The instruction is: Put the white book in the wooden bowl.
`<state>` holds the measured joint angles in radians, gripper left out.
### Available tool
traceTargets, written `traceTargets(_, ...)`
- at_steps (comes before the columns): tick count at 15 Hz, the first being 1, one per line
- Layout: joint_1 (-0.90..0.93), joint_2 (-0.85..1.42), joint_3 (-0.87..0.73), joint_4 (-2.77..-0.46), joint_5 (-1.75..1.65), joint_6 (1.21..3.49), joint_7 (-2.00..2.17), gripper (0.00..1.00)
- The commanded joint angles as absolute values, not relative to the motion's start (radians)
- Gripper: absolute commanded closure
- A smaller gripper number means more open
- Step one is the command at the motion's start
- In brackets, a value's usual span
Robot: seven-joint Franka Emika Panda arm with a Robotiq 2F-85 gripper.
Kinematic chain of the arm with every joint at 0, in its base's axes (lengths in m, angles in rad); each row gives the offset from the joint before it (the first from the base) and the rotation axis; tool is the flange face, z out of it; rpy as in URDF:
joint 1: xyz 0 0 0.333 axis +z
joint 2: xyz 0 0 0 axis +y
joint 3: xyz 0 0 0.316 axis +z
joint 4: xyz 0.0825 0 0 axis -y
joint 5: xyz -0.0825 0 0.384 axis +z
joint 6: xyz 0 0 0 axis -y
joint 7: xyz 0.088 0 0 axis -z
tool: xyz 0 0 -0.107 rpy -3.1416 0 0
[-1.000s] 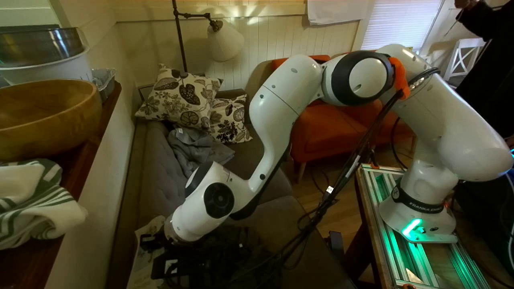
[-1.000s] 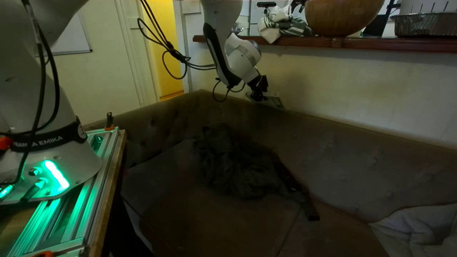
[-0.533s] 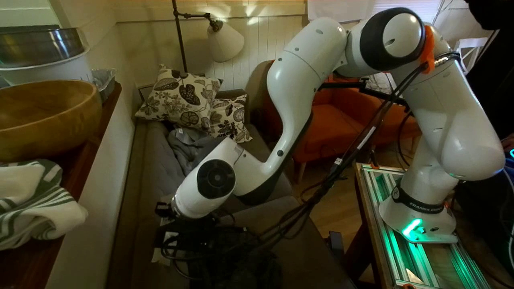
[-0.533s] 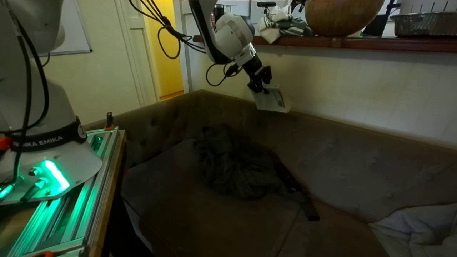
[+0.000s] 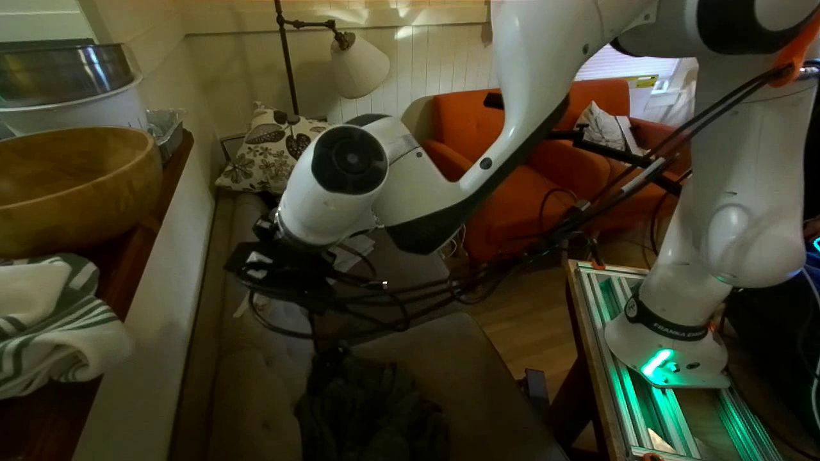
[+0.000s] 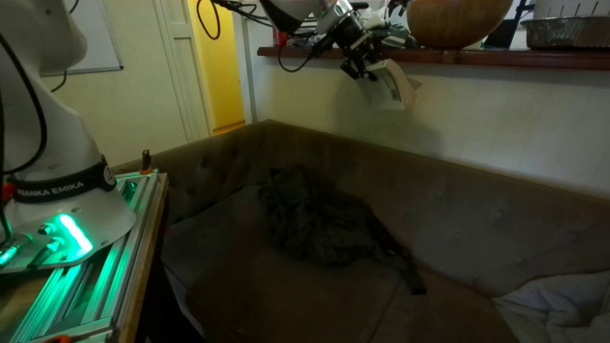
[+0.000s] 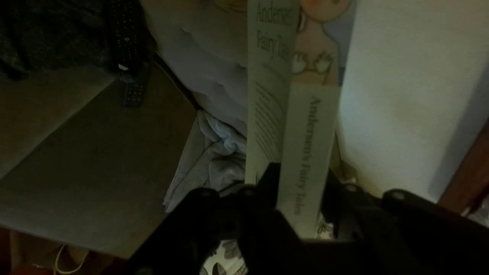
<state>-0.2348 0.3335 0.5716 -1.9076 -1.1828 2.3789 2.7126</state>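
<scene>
The white book [image 6: 381,93], with "Andersen's Fairy Tales" on its spine, hangs from my gripper [image 6: 362,66] in front of the wall, just below the ledge. In the wrist view the fingers of my gripper [image 7: 301,187] are shut on both sides of the book's spine [image 7: 305,145]; its covers splay slightly apart. The wooden bowl [image 5: 77,186] stands upright on the ledge and also shows, cut off at the top, in an exterior view [image 6: 457,24]. My gripper [image 5: 278,269] is apart from the bowl, and the book is plainly in view there.
The wooden ledge [image 6: 476,58] runs along the wall above the couch back [image 6: 429,176]. A striped towel [image 5: 57,326], metal bowl [image 5: 64,73] and foil tray [image 6: 567,32] stand around the bowl. Dark cloth [image 6: 319,219] and remotes [image 6: 414,281] lie on the couch.
The arm has risen, lifting the book from the top of the couch back to just under the ledge. The grip stays on the book; the bowl has not moved.
</scene>
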Motion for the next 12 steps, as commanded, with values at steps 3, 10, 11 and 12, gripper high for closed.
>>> traceTargets(3, -0.057, 0.174, 0.337, -1.969, -1.088, 2.403, 2.685, 0.73)
traceTargets(10, 0.089, 0.128, 0.177, -1.93, -1.212, 2.322, 2.739, 0.93)
traceTargets(11, 0.099, 0.101, 0.162, -1.924, -1.232, 2.3, 2.736, 0.93)
traceTargets(12, 0.11, 0.081, 0.151, -1.915, -1.26, 2.271, 2.734, 0.93)
